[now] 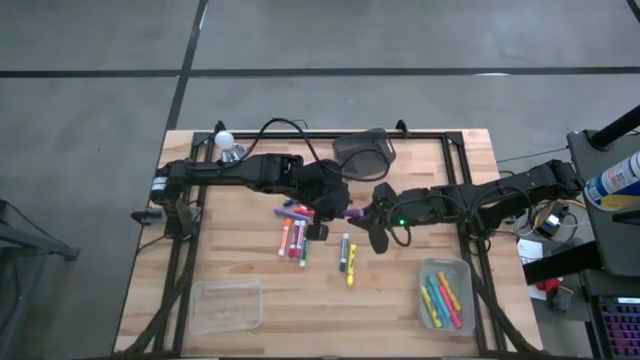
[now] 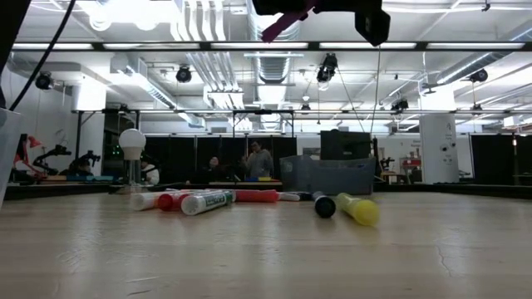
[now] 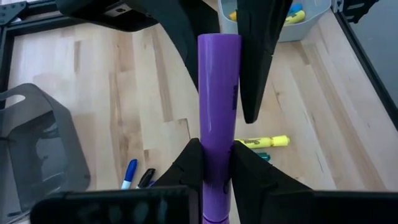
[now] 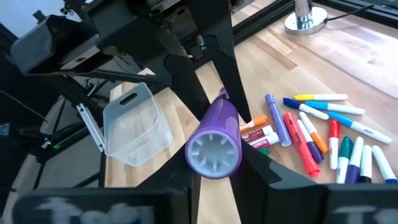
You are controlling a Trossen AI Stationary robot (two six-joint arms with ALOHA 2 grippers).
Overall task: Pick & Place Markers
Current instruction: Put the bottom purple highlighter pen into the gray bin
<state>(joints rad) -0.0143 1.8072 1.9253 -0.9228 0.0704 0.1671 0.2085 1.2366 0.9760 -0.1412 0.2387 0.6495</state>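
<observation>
A purple marker hangs in the air above the table's middle, held by my left gripper. My left gripper reaches in from the table's left and is shut on it. My right gripper meets it from the right, not yet shut on it. In the low view the purple marker shows tilted at the top. Loose markers lie flat on the wood below, with a yellow marker nearby. Several markers lie in the right clear tray. My left gripper pinches the purple marker's shaft between its two fingers, coming at a downward slant from the table's left. The marker runs along the fingers, sticks out past their tips and is lifted clear of the table. My right gripper has its two fingers on either side of the marker's other half, coming from the table's right and lying along it. The marker's end cap points back between the fingers toward the wrist.
An empty clear tray sits near the table's front left. A dark mesh bin stands near the far edge, and a lamp bulb stands at the far left. More markers lie beneath the left gripper. Bare wood lies between the two trays.
</observation>
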